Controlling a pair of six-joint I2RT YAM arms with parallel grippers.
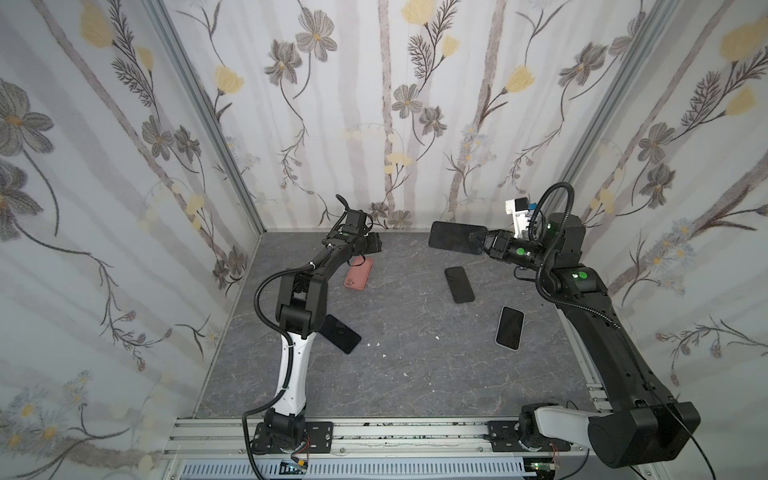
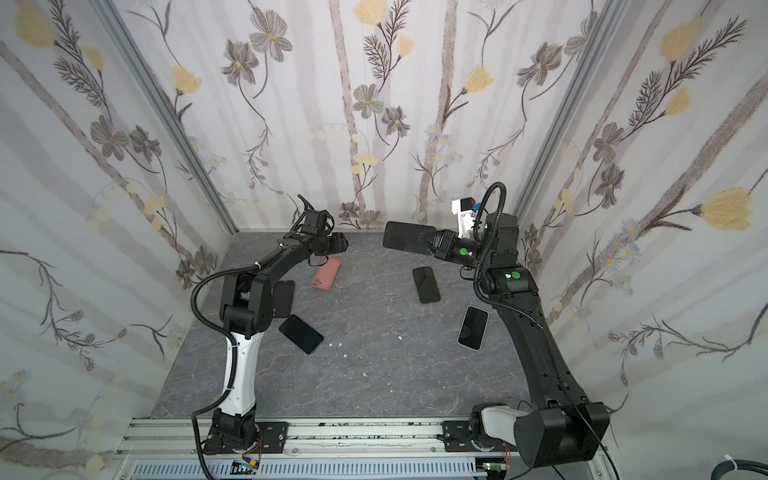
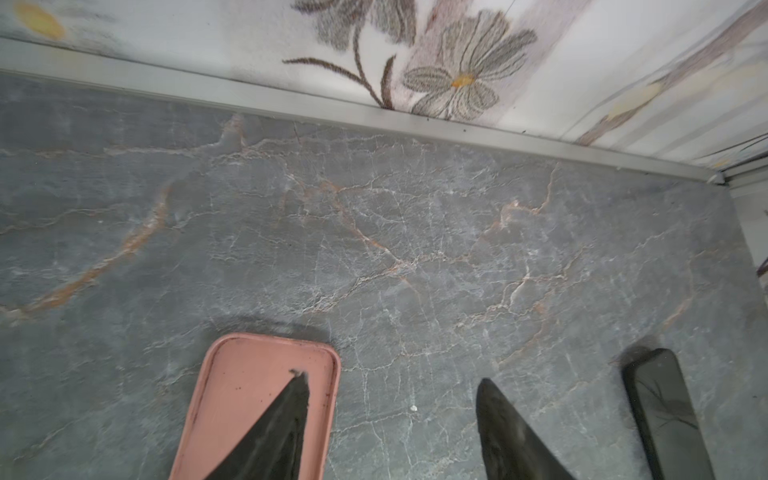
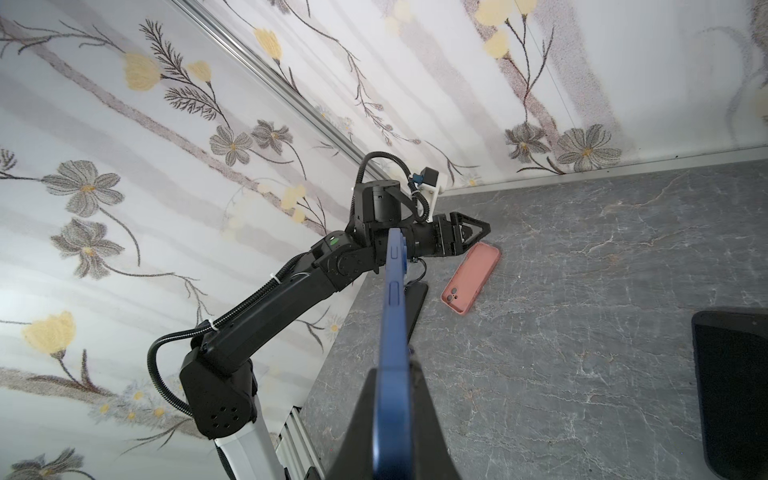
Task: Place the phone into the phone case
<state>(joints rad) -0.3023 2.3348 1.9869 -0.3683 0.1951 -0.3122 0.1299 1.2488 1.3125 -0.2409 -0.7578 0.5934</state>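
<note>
- Gripping a blue-edged phone (image 4: 392, 332), the right gripper (image 1: 478, 241) is held above the table's (image 1: 415, 365) back edge.
- The empty pink phone case (image 3: 241, 390) is overhung by the parted left gripper (image 3: 391, 380); insertion is not yet done.

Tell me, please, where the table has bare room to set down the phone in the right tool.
The widest bare patch of table lies between the front-left black phone and the white-edged phone. A narrower one lies between the pink case and the middle black phone. The table's left side is crowded by the left arm's elbow, over another phone.
</note>
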